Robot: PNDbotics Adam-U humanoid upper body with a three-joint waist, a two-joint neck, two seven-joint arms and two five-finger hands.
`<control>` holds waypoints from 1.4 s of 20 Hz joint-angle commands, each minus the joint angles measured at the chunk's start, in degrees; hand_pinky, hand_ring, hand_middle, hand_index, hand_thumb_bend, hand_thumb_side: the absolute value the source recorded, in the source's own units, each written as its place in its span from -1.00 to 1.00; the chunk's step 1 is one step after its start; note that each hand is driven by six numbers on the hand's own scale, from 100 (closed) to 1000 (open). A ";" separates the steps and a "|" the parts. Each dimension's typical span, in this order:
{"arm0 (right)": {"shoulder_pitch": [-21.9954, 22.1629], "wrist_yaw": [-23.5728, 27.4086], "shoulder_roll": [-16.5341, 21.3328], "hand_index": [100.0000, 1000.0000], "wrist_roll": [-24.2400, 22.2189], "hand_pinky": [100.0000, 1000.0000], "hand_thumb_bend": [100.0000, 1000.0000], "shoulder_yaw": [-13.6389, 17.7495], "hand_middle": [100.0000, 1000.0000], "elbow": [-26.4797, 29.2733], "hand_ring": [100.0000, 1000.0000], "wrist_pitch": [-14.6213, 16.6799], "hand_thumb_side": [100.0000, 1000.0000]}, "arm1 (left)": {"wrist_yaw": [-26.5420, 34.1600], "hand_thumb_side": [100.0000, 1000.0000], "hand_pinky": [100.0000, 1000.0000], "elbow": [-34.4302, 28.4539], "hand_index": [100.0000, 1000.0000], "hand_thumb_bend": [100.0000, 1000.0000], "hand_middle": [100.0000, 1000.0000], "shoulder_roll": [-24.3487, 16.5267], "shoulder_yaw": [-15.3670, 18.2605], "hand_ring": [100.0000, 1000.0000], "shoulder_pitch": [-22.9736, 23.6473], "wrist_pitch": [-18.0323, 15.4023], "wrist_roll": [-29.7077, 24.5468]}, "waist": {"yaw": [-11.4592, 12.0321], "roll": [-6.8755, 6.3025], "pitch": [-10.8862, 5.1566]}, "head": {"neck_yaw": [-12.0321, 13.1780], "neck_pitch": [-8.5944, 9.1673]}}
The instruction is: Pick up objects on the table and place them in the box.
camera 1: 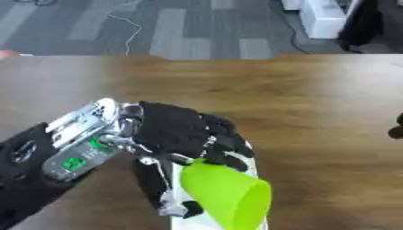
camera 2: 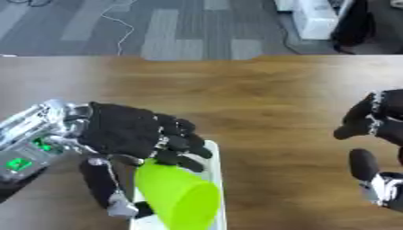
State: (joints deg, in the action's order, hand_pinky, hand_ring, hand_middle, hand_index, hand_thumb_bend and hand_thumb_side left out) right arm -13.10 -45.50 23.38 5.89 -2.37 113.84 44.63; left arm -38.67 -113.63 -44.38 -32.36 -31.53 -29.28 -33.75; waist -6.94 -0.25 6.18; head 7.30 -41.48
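A lime-green plastic cup (camera 1: 226,194) hangs tilted, its open mouth facing down and to the right, held between the fingers and thumb of my left hand (camera 1: 177,134). The hand comes in from the lower left, and the cup sits over the white box (camera 2: 214,179), of which only a narrow rim shows behind the cup. My right hand (camera 2: 378,134) shows at the right edge in the right eye view, fingers relaxed and holding nothing, well clear of the cup.
The brown wooden table (camera 1: 299,99) fills the middle of the view. Beyond its far edge lies grey carpet with a white cable (camera 1: 130,27) and white furniture (camera 1: 323,18) at the top right.
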 commanded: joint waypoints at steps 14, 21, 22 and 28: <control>-0.73 0.43 1.55 -0.11 -0.33 -0.91 -0.91 1.00 -0.27 0.75 -0.44 -0.64 1.00 | -6.88 1.00 1.00 -0.96 1.00 -0.44 1.00 -1.37 4.38 1.00 1.71 -1.70 9.12 | 0.34 -0.09 -0.89 | -0.57 0.06; 0.80 -0.92 1.40 -0.11 0.53 -0.92 -0.91 1.69 -0.27 0.75 -0.44 -1.99 1.00 | 2.83 1.00 0.73 -0.96 1.00 -0.36 0.99 -2.80 18.86 0.72 11.23 11.89 30.51 | 2.27 0.29 -0.93 | -1.83 -0.01; 1.23 -1.22 1.31 -0.11 0.81 -0.93 -0.91 1.79 -0.28 0.75 -0.44 -2.28 1.00 | 4.11 1.00 0.67 -0.96 1.00 -0.34 0.96 -2.29 20.71 0.68 12.12 12.60 33.81 | 2.74 0.45 -0.98 | -2.03 0.24; 4.31 -3.86 0.44 -0.12 3.63 -0.94 -0.89 1.95 -0.28 0.75 -0.45 -4.40 1.00 | 8.60 1.00 0.48 -0.96 0.96 -0.23 0.88 2.36 28.62 0.56 15.25 12.89 50.42 | 5.93 1.78 -1.41 | -3.38 2.35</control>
State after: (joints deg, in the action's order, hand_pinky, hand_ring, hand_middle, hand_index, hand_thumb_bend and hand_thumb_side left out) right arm -8.60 -48.76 23.26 8.84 -0.96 113.84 40.62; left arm -31.04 -113.66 -41.99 -5.80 -15.94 -16.35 13.76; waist -0.68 1.82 5.50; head 4.89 -40.07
